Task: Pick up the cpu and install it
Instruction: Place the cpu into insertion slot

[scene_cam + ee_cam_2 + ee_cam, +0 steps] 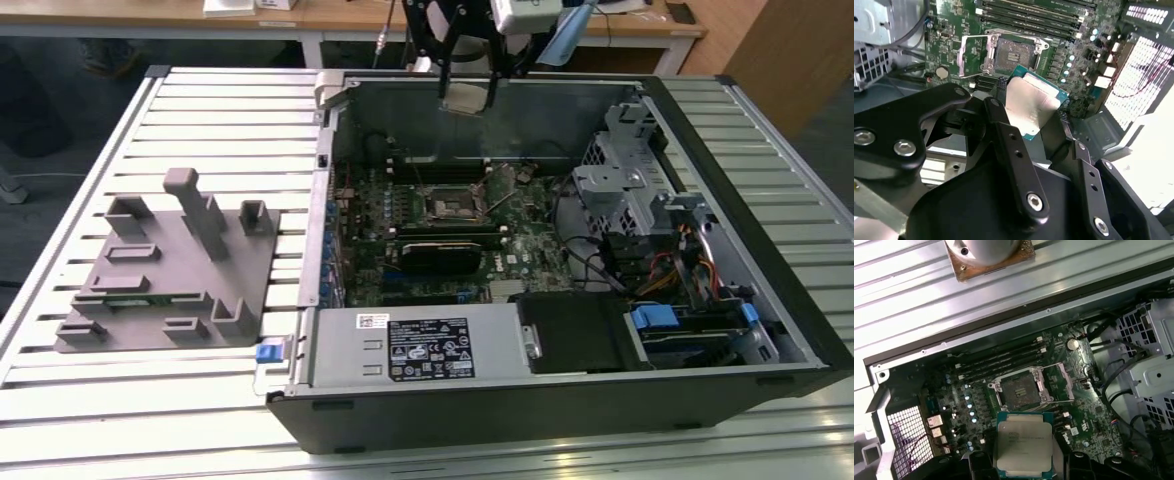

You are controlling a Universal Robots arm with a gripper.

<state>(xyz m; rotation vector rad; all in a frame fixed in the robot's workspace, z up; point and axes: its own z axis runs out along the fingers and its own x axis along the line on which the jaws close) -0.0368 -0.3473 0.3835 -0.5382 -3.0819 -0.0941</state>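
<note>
The gripper (469,96) hangs above the far edge of the open computer case (747,300), clenched on the cpu (467,99). In the second wrist view the black fingers (1004,130) pinch the chip by two opposite edges, its pale metal top tilted and well clear of the motherboard (949,35) beneath. The socket (451,203) lies near the middle of the board, apart from the chip. Its dark square bed looks bare in the first wrist view, and its metal frame (1059,382) seems swung open to one side, though glare makes that hard to settle. The case sits on the slatted worktop (200,110), toward its edge at the exterior view's right. A grey fixture (167,270) stands near the opposite edge, beside the case and well apart from the gripper.
</note>
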